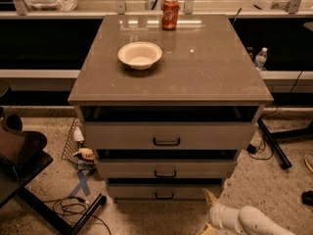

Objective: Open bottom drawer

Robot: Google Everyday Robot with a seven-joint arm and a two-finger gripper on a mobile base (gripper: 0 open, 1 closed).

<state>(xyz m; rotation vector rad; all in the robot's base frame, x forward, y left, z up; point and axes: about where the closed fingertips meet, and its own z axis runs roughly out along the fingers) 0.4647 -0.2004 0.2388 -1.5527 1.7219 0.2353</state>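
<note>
The end effector (207, 212) hangs low near the floor, its two fingers spread wide with nothing between them. Just up and to its left is the bottom drawer (137, 192), whose small black handle (164, 196) is near the upper finger but not touching it. Well above it on the worktop (205, 77) stand a white bowl (140, 55) and a red soda can (170, 13).

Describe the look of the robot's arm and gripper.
The arm, low at the right, is a smooth, rounded off-white tube with a ringed collar at the wrist. Its gripper, beside the bottom drawer, has two tapered tan fingers. No cables or markings show.
</note>
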